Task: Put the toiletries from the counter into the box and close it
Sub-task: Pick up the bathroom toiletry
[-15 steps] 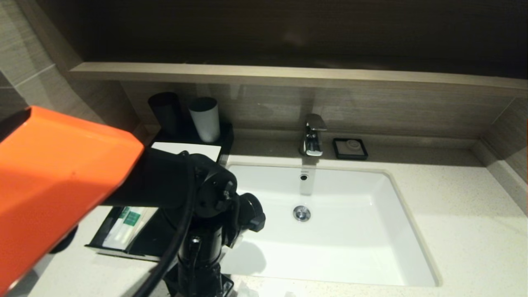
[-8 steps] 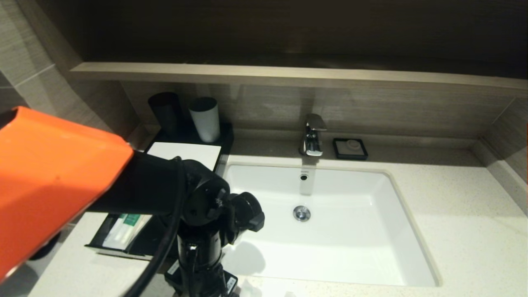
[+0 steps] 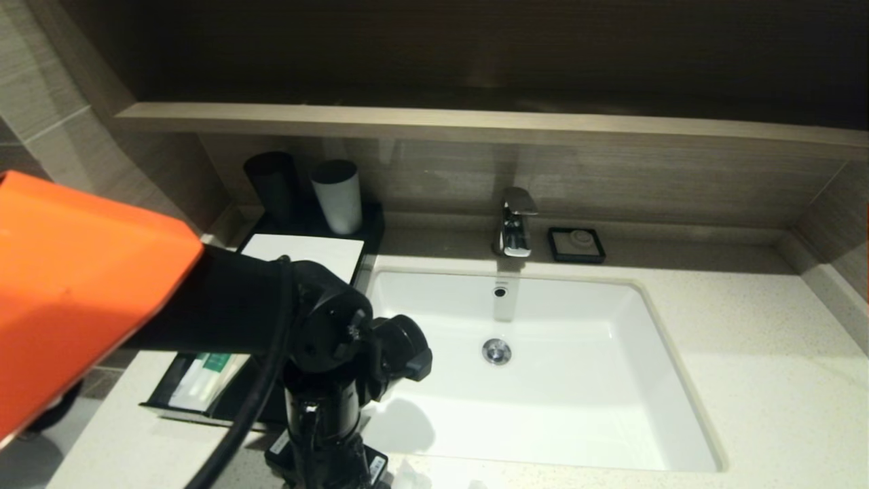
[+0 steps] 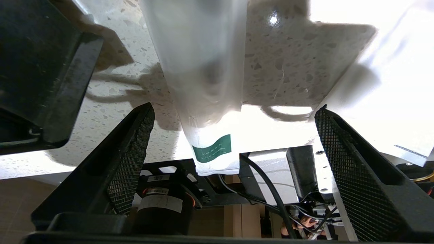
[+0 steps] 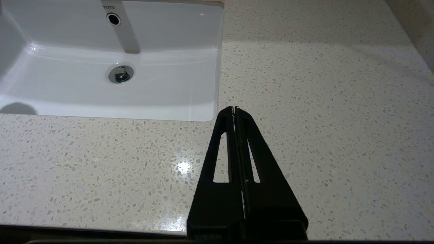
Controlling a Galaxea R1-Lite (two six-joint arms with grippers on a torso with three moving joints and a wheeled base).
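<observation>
So the speckled worktop [image 3: 747, 380] has the black box [image 3: 204, 401] on its left side with the drawer pulled open, and I count at least two packets already lying in it. One more slim white packet [image 4: 203, 78] with a green label lies on the worktop straight ahead of the left pincer [image 4: 234, 142], long axis running right down the gap between the spread, empty fingers, near the front edge. Left arm's clearly nearer; right pincer [image 5: 234, 110] sits clenched over bare stone by the sink.
</observation>
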